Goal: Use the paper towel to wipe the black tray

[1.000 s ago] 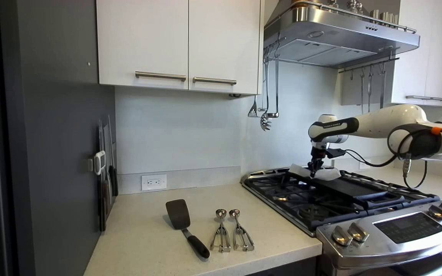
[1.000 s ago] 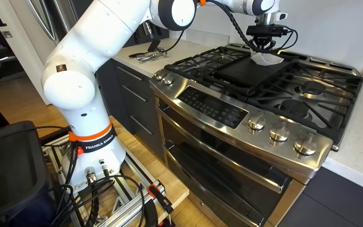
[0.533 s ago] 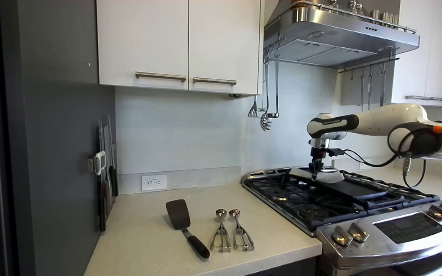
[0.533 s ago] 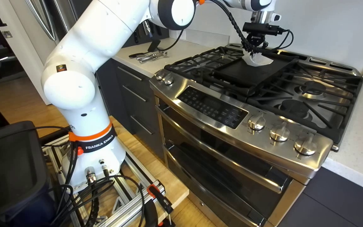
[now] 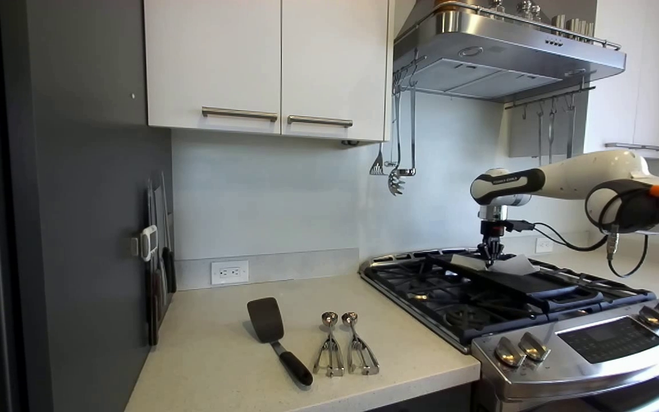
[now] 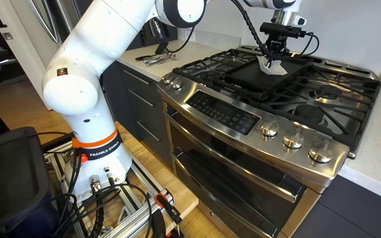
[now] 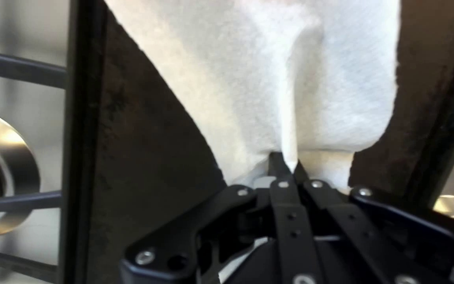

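My gripper is shut on the paper towel, with a raised fold pinched between its fingertips. White and creased, the towel fans out on both sides of the grip and appears to lie against the black tray. In both exterior views the gripper points down over the far half of the tray. The towel covers part of the tray's width there, and dark tray surface shows nearer the stove's front. Whatever is under the towel is hidden.
Barred stove grates flank the tray. Knobs line the stove front, and the range hood hangs above. A black spatula and two metal scoops lie on the counter. The wall rises behind the stove.
The gripper has carried the towel along the tray, shifting rightward in an exterior view and toward the stove's front. It stays shut on the towel.
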`<action>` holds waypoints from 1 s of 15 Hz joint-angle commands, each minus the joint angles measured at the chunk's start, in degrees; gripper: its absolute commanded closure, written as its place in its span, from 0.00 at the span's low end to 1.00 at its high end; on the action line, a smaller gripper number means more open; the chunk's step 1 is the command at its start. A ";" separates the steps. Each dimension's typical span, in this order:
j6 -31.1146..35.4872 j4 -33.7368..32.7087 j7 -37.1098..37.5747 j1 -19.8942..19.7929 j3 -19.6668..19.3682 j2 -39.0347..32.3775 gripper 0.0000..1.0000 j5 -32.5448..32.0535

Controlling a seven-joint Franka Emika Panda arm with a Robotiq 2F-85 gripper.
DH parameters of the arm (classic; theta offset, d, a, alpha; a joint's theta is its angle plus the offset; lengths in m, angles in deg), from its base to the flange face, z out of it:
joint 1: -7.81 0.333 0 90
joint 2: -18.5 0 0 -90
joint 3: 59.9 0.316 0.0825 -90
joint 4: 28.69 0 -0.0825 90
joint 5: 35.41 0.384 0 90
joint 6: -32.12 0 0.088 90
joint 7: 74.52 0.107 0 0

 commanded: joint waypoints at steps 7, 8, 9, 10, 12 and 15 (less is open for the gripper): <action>11.78 -0.58 1.64 -2.18 -4.15 -2.22 1.00 -0.73; 13.46 -1.03 1.47 -2.17 -4.11 -2.68 1.00 -0.51; 14.94 -1.50 0.78 -2.30 -3.65 -3.18 1.00 0.11; 17.32 -1.95 0.96 -1.98 -3.82 -3.77 1.00 -0.22; 21.62 -2.85 0.16 -1.67 -3.27 -5.07 1.00 0.08; 25.07 -3.73 -1.69 -1.01 -1.54 -6.71 1.00 0.54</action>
